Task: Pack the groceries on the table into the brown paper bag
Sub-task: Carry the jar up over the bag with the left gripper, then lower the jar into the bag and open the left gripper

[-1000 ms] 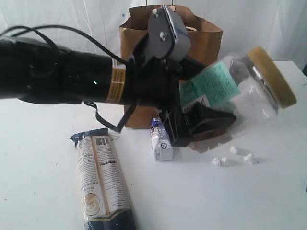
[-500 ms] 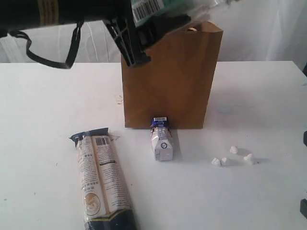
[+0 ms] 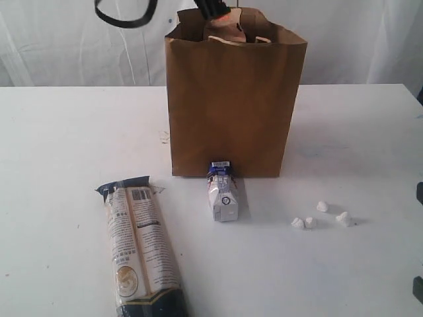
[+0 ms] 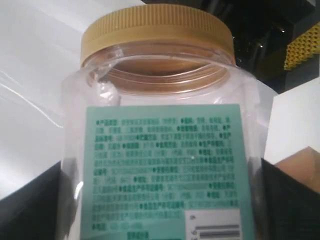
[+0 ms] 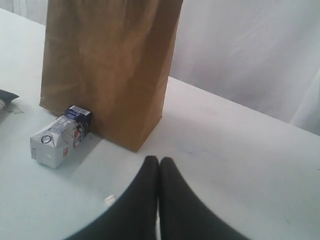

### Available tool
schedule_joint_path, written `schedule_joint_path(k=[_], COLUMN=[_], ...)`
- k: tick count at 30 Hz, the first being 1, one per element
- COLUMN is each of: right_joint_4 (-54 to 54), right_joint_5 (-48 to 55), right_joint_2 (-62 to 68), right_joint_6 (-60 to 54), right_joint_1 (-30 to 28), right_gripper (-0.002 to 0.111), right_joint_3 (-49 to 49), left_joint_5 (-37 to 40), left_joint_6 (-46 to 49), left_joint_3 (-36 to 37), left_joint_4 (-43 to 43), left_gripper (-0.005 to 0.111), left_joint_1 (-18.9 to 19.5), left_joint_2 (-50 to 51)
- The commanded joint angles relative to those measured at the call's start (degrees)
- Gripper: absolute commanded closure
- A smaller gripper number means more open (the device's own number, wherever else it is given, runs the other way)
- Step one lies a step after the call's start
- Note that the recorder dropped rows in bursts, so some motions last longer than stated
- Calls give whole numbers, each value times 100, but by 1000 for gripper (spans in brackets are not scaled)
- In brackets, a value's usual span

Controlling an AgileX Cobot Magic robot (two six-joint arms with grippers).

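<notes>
The yellow-lidded clear jar (image 4: 160,125) with a green label fills the left wrist view. My left gripper (image 4: 160,200) is shut on it, a black finger (image 4: 30,205) at each side. In the exterior view only a black tip of that arm (image 3: 210,6) shows above the brown paper bag (image 3: 231,105). The bag stands upright on the table (image 3: 66,132). The small blue-white carton (image 3: 223,195) lies at its front base. The long cream-black packet (image 3: 141,244) lies front left. My right gripper (image 5: 159,163) is shut and empty, well above the table, to the right of the bag (image 5: 110,60) and the carton (image 5: 59,138). Bottle, pouch and tub are not visible.
Four small white crumbs (image 3: 321,215) lie on the table right of the carton. A black cable loop (image 3: 125,14) hangs at the top edge. White curtains close off the back. A dark corner of the packet (image 5: 7,95) shows at the edge of the right wrist view.
The left arm has risen with the jar from in front of the bag to above its mouth, almost leaving the exterior view. Carton, packet and crumbs have not moved.
</notes>
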Motion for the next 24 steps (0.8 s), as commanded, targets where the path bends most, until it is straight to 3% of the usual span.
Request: schedule_joint_path(k=[1,17,24], right_joint_4=[28,28,28], right_joint_5=[56,107,107], right_joint_2=[-20,-20,-20], right_joint_6=[-2,-2,-2], right_joint_1=[4,4,4], right_gripper=[108,108,108], right_joint_3=[17,17,17], left_joint_5=[-112,734,940], left_joint_6=[47,275,-908], left_joint_3=[-317,-671,-671], left_joint_4=[68,50,50], left_gripper=[107,107,106], left_joint_1=[19,19,19], left_joint_2=[473,1094,1094])
